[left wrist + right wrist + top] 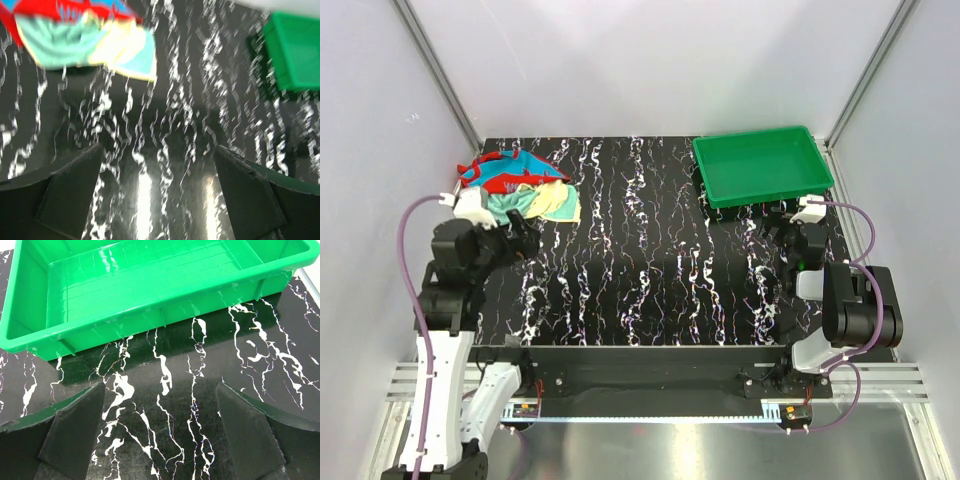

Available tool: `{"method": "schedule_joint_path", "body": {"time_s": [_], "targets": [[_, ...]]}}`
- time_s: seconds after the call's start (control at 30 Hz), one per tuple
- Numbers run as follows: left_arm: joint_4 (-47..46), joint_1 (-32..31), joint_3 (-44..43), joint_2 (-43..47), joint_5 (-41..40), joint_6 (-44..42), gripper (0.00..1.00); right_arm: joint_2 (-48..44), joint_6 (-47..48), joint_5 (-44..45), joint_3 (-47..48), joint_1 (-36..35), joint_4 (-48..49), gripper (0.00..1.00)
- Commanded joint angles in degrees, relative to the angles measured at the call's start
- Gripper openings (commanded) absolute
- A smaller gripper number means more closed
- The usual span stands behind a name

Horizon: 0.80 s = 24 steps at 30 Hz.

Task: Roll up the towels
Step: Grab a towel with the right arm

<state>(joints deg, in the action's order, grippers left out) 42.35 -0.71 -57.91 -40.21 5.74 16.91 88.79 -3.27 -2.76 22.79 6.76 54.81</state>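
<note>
Showing red towel [508,184] and yellow towel [555,205] heaped at far-left of table [650,270]; left pincer [157,150] spread nearby, right pincer [160,386] spread before green tray [200,302].

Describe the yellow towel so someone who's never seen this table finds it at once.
On the black marbled table, look to the far left corner, opposite the green tray. Two towels lie heaped there. The yellow towel is the pale one on the heap's near right side; the red towel behind it is bright with teal patterns.
</note>
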Motion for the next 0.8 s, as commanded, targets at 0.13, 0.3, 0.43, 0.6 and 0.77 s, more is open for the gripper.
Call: {"method": "schedule_joint_path", "body": {"time_s": [0.13, 0.3, 0.43, 0.6, 0.77], "targets": [[0.03, -1.05, 6.84, 2.59, -1.35, 0.76, 0.99, -0.2, 0.37, -0.93, 0.15, -0.17, 2.06, 1.0], [-0.51, -1.05, 7.46, 1.89, 0.06, 0.59, 0.99, -0.9, 0.19, -0.4, -0.54, -0.35, 3.37, 1.0], [-1.83, -1.05, 8.07, 2.94, 2.87, 0.06, 0.99, -11.33, 0.45, 2.5, 2.76, -1.4, -12.17, 1.0], [-1.92, -1.14, 8.25, 4.43, 2.26, 0.32, 0.99, -24.36, 4.73, 5.83, 18.05, -15.48, -38.51, 1.0], [-2.45, -1.14, 8.6, 4.61, 3.49, -0.03, 0.99, -16.15, 8.37, 8.75, 40.9, -36.53, -53.03, 1.0]]}}
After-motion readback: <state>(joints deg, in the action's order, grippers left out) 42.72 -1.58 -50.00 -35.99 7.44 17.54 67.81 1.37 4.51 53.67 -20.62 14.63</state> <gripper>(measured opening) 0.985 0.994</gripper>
